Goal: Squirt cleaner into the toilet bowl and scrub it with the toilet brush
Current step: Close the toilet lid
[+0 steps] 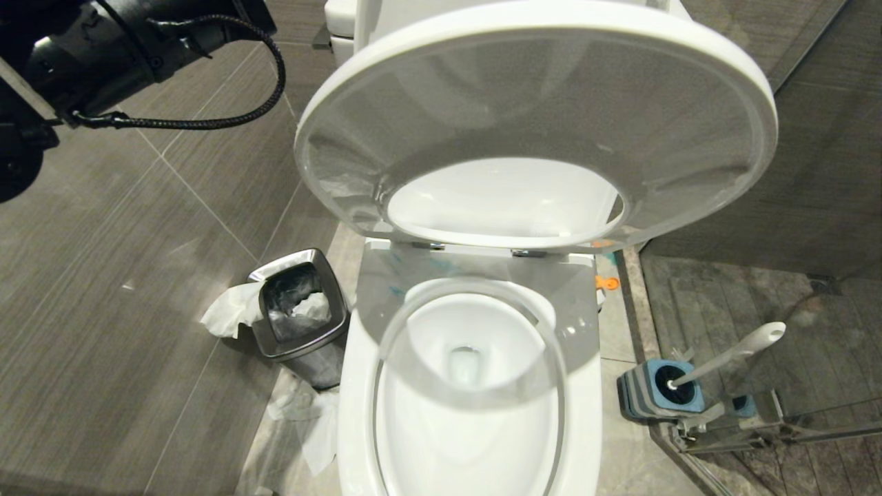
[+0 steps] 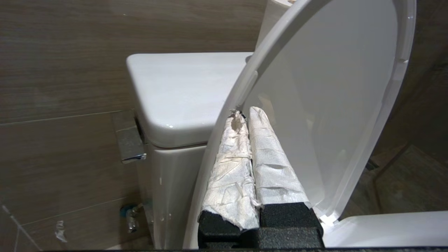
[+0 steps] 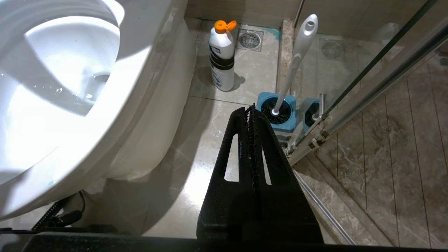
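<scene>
We see the left gripper (image 2: 245, 117), jaws together, against the raised lid's (image 2: 315, 105) edge; the right gripper (image 3: 251, 112), jaws together, hangs over open floor (image 3: 196, 140) beside the toilet brush (image 3: 297, 52).

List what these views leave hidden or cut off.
- Cleaner: in the head view, all but the orange cap mostly hidden by the toilet bowl; label print too small in the right wrist view.
- Toilet brush: bristles sunk in the holder.
- Left gripper: out of the head view.
</scene>
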Robot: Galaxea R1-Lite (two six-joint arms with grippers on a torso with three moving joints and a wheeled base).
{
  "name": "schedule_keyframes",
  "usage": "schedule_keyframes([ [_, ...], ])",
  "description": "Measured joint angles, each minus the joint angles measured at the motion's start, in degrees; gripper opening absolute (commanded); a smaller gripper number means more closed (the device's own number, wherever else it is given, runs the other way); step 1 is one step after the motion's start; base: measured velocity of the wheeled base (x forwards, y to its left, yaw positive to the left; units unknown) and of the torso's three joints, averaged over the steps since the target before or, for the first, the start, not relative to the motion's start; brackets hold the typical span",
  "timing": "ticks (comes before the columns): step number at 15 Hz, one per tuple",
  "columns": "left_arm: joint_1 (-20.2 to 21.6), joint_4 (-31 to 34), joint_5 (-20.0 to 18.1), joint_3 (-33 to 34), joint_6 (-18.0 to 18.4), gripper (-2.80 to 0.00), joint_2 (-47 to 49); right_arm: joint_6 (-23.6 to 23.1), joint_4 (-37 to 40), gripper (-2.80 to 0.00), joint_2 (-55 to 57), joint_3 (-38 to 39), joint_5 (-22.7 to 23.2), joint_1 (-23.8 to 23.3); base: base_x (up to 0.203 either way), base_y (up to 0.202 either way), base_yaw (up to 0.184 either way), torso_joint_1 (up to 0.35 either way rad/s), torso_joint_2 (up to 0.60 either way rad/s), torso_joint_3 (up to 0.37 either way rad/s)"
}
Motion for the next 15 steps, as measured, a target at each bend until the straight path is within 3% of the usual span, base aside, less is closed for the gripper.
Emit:
schedule_keyframes([
  [5,0.1,0.2,0.0,-3.9,0.3,-2.80,3.7,0.0,0.0,-2.80,0.0,0.0,0.0,0.0,0.000,0.000,0.000,0.000,0.00,0.000],
  [10,-1.4,3.7,0.0,-18.0,0.9,-2.80,11.5,0.0,0.0,-2.80,0.0,0.0,0.0,0.0,0.000,0.000,0.000,0.000,0.00,0.000],
  [13,-2.4,5.0,0.1,-22.5,5.8,-2.80,16.0,0.0,0.0,-2.80,0.0,0.0,0.0,0.0,0.000,0.000,0.000,0.000,0.00,0.000],
  [15,-3.0,4.7,0.1,-23.0,6.9,-2.80,17.6,0.0,0.0,-2.80,0.0,0.0,0.0,0.0,0.000,0.000,0.000,0.000,0.00,0.000],
])
